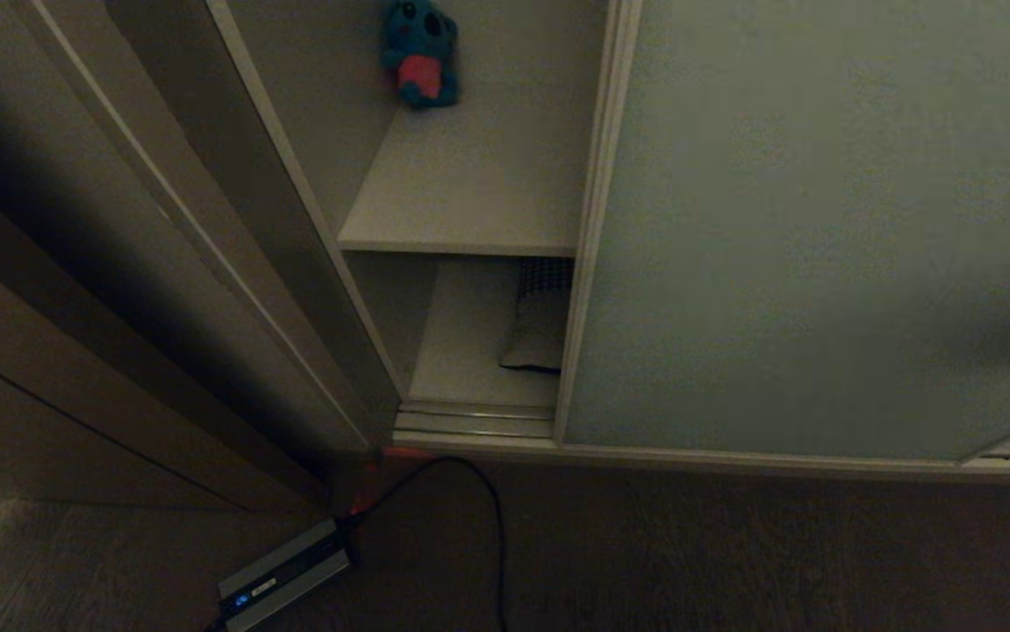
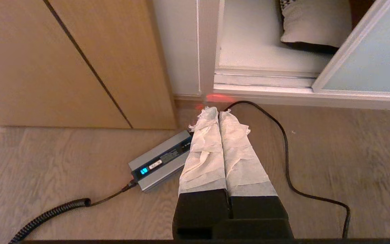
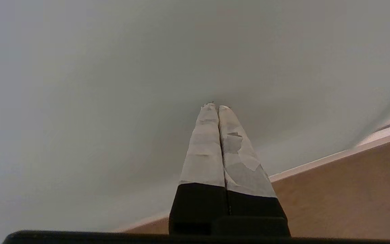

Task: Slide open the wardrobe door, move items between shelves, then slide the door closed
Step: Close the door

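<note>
The pale grey-green sliding wardrobe door [image 1: 820, 237] covers most of the wardrobe, leaving a narrow gap at its left. In that gap a teal koala plush [image 1: 421, 54] with a pink belly sits on the upper shelf [image 1: 469, 211]. A cushion [image 1: 540, 320] lies on the lower shelf [image 1: 461, 351], half hidden behind the door edge. In the right wrist view my right gripper [image 3: 216, 106] is shut and empty, its tips close to the door panel [image 3: 113, 84]. My left gripper [image 2: 215, 110] is shut and empty, well above the floor in front of the wardrobe. Neither arm shows in the head view.
A grey power brick [image 1: 285, 572] with a blue light lies on the wooden floor, and a black cable [image 1: 491, 518] curls from it toward the ribbed floor track [image 1: 474, 421]. Brown wooden panelling [image 1: 48, 351] stands to the left of the wardrobe.
</note>
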Tool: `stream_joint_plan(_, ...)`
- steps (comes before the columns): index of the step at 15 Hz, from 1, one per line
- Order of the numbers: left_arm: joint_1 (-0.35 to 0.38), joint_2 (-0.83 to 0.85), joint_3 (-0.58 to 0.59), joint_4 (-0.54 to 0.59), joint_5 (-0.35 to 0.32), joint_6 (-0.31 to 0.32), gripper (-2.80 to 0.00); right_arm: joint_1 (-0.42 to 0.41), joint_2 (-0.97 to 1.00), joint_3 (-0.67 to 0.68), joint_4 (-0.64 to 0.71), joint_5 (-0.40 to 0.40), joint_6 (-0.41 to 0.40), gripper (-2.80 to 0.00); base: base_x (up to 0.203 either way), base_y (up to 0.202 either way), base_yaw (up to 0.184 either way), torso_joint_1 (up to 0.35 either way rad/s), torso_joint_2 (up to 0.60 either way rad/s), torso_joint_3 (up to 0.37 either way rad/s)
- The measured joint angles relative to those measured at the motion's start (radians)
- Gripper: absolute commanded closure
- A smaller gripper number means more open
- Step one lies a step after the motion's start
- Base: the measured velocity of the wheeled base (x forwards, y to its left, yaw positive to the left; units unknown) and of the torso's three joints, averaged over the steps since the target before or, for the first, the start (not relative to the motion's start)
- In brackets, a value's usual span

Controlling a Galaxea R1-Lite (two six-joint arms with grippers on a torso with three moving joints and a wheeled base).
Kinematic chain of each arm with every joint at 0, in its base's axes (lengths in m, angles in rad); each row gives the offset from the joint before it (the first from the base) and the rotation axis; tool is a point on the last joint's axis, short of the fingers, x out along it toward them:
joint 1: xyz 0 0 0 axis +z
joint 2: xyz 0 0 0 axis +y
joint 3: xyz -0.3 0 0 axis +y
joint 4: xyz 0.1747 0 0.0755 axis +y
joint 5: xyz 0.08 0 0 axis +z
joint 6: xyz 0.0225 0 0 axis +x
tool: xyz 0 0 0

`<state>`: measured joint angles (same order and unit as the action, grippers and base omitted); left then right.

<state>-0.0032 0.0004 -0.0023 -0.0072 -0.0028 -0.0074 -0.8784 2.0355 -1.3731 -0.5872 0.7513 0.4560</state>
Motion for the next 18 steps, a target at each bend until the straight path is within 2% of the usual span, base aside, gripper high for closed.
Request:
stream_joint_plan(8,0.0,0.0,0.0,0.0,0.0,0.0,0.0,0.203,-0.275,0.33,-0.1,0.001,-0.005,0.0,0.0,0.0,0.0,0.0,0.0,0.0)
stream_joint_plan(14,0.0,0.0,0.0,0.0,0.0,0.0,0.0,0.44,-0.57,0.512,-0.118,0.0,-0.011,0.0,0.0,0.0,0.0,0.0,0.0,0.0)
stream_joint_plan(18,0.0,0.0,0.0,0.0,0.0,0.0,0.0,0.639,-0.769,0.531,-0.111,-0.001,-0.022,0.0,0.0,0.0,0.0,0.0,0.0,0.0)
